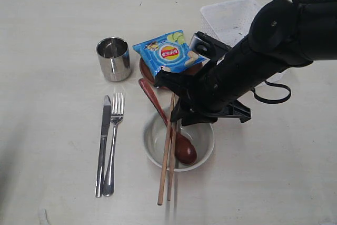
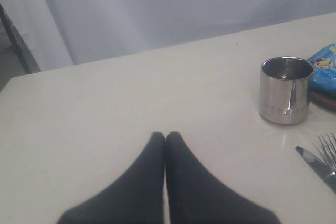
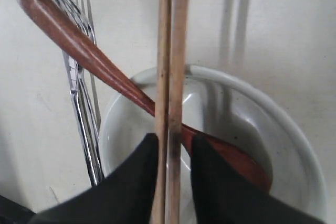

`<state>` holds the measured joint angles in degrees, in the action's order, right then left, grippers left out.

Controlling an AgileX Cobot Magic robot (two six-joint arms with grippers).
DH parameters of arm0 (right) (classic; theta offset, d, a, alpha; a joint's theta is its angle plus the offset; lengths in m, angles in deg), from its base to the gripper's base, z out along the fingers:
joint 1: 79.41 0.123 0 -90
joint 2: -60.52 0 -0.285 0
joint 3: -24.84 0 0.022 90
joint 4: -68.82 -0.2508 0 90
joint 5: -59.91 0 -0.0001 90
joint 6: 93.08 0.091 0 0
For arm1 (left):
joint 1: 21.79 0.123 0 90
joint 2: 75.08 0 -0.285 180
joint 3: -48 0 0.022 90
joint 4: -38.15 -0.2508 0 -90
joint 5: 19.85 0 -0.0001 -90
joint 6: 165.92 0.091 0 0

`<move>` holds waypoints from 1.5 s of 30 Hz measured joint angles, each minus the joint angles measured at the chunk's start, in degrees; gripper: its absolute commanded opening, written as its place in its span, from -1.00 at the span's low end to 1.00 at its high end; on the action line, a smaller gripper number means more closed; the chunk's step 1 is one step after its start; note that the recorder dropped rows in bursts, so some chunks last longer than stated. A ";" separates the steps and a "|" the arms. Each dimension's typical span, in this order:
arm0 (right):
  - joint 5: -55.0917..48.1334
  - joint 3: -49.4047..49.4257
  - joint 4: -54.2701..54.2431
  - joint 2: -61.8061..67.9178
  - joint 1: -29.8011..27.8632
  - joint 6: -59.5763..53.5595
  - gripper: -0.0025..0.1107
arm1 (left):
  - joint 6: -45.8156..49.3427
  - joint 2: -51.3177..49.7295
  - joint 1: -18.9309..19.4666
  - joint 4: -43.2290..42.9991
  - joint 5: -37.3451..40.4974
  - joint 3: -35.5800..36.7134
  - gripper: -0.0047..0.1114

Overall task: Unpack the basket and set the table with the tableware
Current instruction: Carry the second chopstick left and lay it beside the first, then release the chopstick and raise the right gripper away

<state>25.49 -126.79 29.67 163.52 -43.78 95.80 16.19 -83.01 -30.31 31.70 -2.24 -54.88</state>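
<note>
The pale bowl (image 1: 152,142) sits on the table (image 1: 52,25) with the dark red spoon (image 1: 157,104) resting in it. The brown chopsticks (image 1: 164,167) lie across the bowl's rim. My right gripper (image 1: 176,111) hovers over their far end. In the right wrist view its jaws (image 3: 173,140) straddle the chopsticks (image 3: 170,51), open, with a gap on one side. The knife (image 1: 102,146) and fork (image 1: 114,140) lie side by side left of the bowl. The steel cup (image 1: 113,59) stands behind them. My left gripper (image 2: 165,136) is shut and empty, well away from the cup (image 2: 286,90).
A blue chip bag (image 1: 168,52) lies on the reddish-brown plate (image 1: 144,70) behind the bowl. The white basket (image 1: 231,17) stands at the back right, partly hidden by my right arm.
</note>
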 measured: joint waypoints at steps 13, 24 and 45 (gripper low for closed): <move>0.00 0.00 -0.63 0.00 0.00 -1.38 -0.14 | 0.00 0.00 0.00 0.00 0.00 0.00 -0.92; -4.39 -4.17 -0.18 -2.95 0.00 -7.56 -0.14 | 0.00 0.00 0.00 0.00 0.00 0.00 -0.92; -5.07 -10.93 18.70 -33.95 0.00 -7.56 -0.56 | 0.00 0.00 0.00 0.00 0.00 0.00 -0.92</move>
<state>20.43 -137.72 48.36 129.57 -43.78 88.23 16.19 -83.01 -30.31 31.70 -2.24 -54.88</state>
